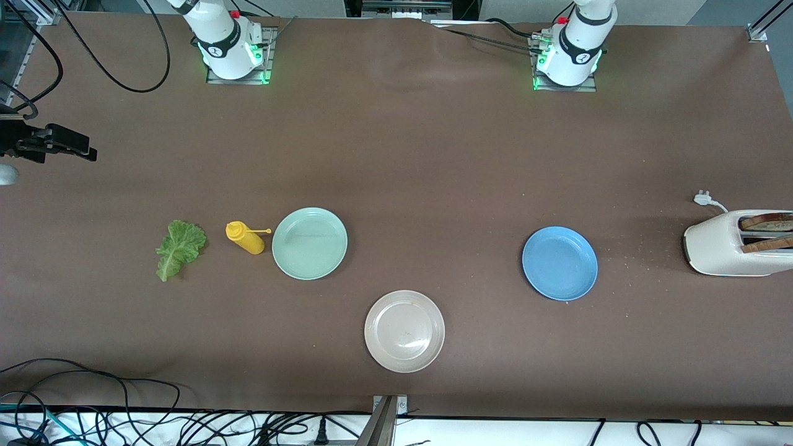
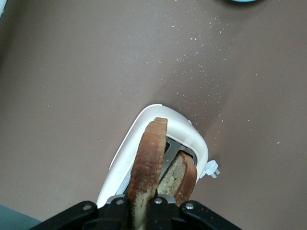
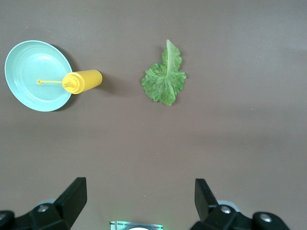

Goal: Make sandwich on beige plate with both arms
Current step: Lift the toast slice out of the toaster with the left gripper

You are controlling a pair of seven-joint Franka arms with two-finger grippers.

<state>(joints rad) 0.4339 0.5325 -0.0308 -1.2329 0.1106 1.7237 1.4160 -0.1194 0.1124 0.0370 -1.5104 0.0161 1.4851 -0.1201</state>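
Observation:
The beige plate (image 1: 404,331) lies bare near the front camera, mid-table. A white toaster (image 1: 725,244) lies at the left arm's end with two brown bread slices (image 1: 768,221) in its slots. In the left wrist view my left gripper (image 2: 141,203) is shut on the crust edge of one bread slice (image 2: 151,158), which still reaches into the toaster (image 2: 144,129). The second slice (image 2: 184,175) sits beside it in the other slot. A green lettuce leaf (image 1: 179,248) lies flat toward the right arm's end. My right gripper (image 3: 141,191) hangs open and empty, high over the table, with the lettuce (image 3: 164,79) in its view.
A yellow squeeze bottle (image 1: 246,238) lies between the lettuce and a mint-green plate (image 1: 310,243). A blue plate (image 1: 559,263) sits between the beige plate and the toaster. Crumbs dot the cloth near the toaster, and its plug (image 1: 703,198) lies beside it.

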